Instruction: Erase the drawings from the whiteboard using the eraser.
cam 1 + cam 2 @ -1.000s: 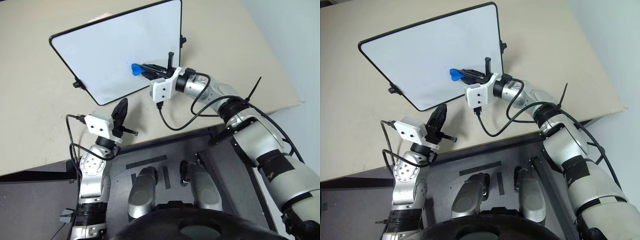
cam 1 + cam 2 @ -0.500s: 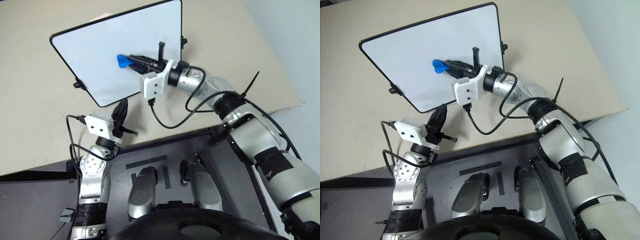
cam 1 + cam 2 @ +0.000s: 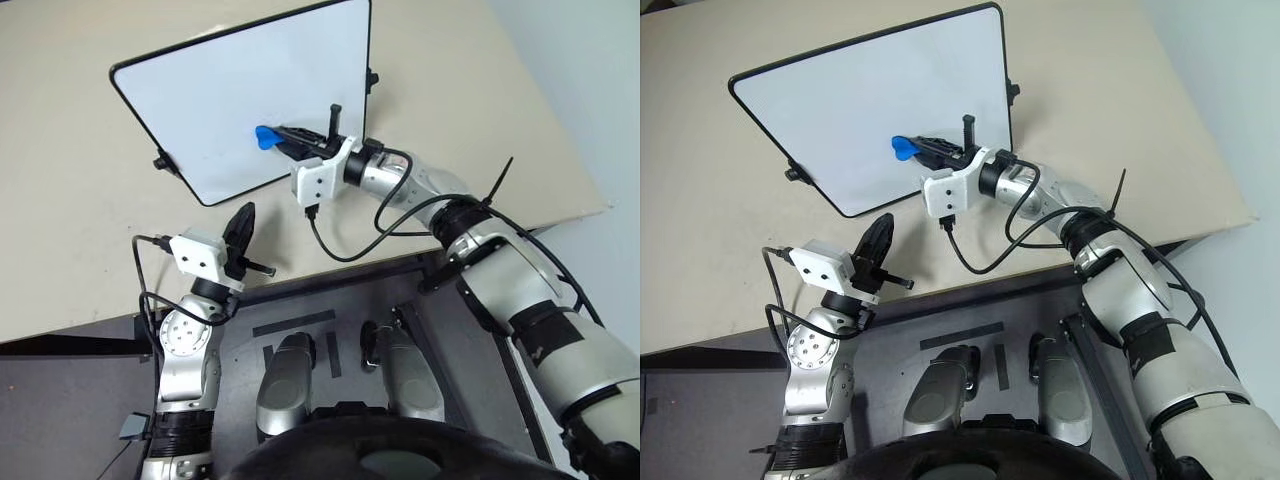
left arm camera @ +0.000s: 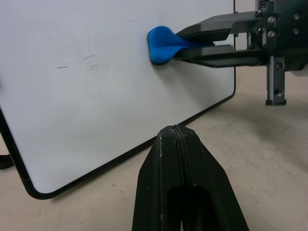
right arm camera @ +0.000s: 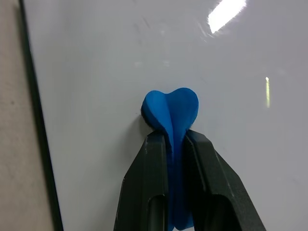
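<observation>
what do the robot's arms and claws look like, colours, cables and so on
Both arms are silver metal segments with black joint bands. Each wrist carries a white box-shaped mount with a looping black cable. The left claw and right claw each have two black fingers. A black zip tie sticks up from the right forearm.

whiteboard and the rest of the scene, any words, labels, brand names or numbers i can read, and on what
None can be read.
whiteboard: no words or numbers, only faint grey smudges left of the eraser.
eraser: plain blue, no brand shows.
right hand and left hand: no labels show.
</observation>
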`<state>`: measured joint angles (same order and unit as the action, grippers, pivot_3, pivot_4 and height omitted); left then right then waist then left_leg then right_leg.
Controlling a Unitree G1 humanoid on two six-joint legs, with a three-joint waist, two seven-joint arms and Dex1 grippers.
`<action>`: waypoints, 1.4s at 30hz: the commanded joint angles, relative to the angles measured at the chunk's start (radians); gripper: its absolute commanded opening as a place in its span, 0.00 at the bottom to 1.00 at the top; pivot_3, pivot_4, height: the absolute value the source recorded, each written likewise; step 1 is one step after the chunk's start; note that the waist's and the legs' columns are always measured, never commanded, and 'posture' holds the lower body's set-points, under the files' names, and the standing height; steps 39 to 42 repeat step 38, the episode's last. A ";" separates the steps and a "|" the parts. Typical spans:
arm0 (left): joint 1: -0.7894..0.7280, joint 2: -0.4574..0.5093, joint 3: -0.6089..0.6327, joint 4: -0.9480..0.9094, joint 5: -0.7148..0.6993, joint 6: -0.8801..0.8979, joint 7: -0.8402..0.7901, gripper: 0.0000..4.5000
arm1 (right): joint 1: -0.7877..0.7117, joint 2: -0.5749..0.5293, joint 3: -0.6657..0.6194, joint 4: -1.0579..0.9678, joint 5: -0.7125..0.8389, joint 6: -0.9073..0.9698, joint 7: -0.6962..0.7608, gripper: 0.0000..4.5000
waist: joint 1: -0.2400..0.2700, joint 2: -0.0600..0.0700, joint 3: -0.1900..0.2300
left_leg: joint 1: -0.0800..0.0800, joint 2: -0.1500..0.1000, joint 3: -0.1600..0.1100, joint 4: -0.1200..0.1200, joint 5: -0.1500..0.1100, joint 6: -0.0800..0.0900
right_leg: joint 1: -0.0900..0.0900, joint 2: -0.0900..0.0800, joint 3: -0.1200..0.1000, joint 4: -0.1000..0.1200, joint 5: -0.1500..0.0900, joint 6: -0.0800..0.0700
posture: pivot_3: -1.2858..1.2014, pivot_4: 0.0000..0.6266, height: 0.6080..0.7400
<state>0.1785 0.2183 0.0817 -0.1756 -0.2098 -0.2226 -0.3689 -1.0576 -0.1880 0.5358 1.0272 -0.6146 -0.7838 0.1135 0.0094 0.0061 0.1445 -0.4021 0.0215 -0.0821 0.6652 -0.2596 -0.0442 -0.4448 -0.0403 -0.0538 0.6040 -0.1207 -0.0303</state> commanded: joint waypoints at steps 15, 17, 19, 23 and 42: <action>-0.052 0.049 0.041 0.006 -0.030 -0.002 -0.043 0.00 | 0.481 -0.402 -0.217 -0.760 0.588 0.479 0.780 0.06 | -0.009 0.000 0.000 | -0.001 0.008 0.014 0.000 0.012 0.015 | 0.005 0.002 0.000 -0.005 -0.007 0.010 | 0.52 0.24 1.00; -0.063 0.053 0.039 0.010 -0.029 0.002 -0.046 0.00 | 0.485 -0.394 -0.224 -0.786 0.597 0.507 0.793 0.06 | -0.010 0.000 0.000 | 0.000 0.008 0.014 0.000 0.012 0.015 | 0.005 0.002 0.000 -0.005 -0.007 0.010 | 0.52 0.24 1.00; -0.065 0.055 0.041 0.014 -0.031 0.000 -0.049 0.00 | 0.490 -0.380 -0.227 -0.802 0.613 0.540 0.807 0.21 | -0.010 0.000 0.000 | 0.000 0.008 0.014 0.000 0.013 0.016 | 0.005 0.002 0.000 -0.005 -0.007 0.010 | 0.52 0.24 1.00; -0.062 0.069 0.053 0.017 -0.039 0.000 -0.060 0.00 | 0.504 -0.369 -0.221 -0.827 0.616 0.613 0.839 0.50 | -0.009 0.000 0.000 | 0.001 0.008 0.013 0.001 0.013 0.017 | 0.007 0.002 0.000 -0.005 -0.007 0.011 | 0.52 0.24 1.00; -0.029 0.100 0.067 -0.019 -0.060 0.037 -0.093 0.00 | 0.646 -0.426 -0.398 -1.013 0.675 0.712 0.785 0.97 | 0.000 0.000 0.000 | 0.002 0.008 0.013 0.001 0.013 0.017 | 0.009 0.002 0.001 -0.005 -0.009 0.013 | 0.52 0.24 1.00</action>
